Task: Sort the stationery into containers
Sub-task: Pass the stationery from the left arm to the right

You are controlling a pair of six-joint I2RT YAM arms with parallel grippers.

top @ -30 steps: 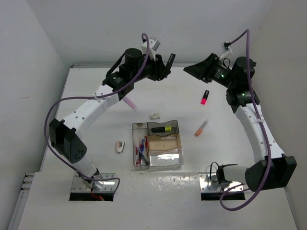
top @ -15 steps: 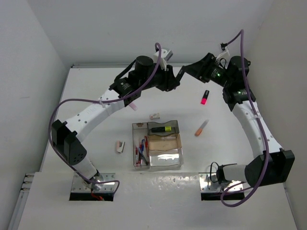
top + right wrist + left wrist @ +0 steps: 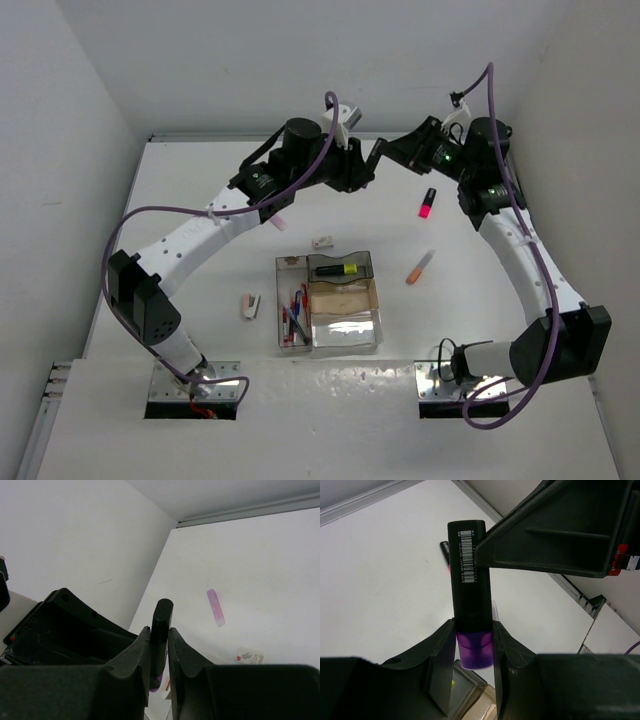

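Note:
A purple highlighter point(image 3: 470, 580) with a black cap is held in the air at the back of the table between both arms. My left gripper point(image 3: 473, 652) is shut on its purple end. My right gripper point(image 3: 159, 632) is shut on its black end point(image 3: 162, 612). In the top view the two grippers meet tip to tip, left point(image 3: 362, 166) and right point(image 3: 384, 153). The containers point(image 3: 372, 300) stand mid-table: pens point(image 3: 294, 312) lie in the long narrow one, a yellow highlighter point(image 3: 340, 268) in the smoky one.
On the table lie a pink highlighter point(image 3: 427, 203), an orange highlighter point(image 3: 420, 266), a lilac highlighter point(image 3: 274, 216) half under the left arm, a white eraser point(image 3: 321, 241) and a pale pink eraser point(image 3: 250, 306). Walls close the back and both sides.
The left arm swung right with the purple highlighter to meet the right gripper. The right gripper has closed its fingers on the highlighter's black end.

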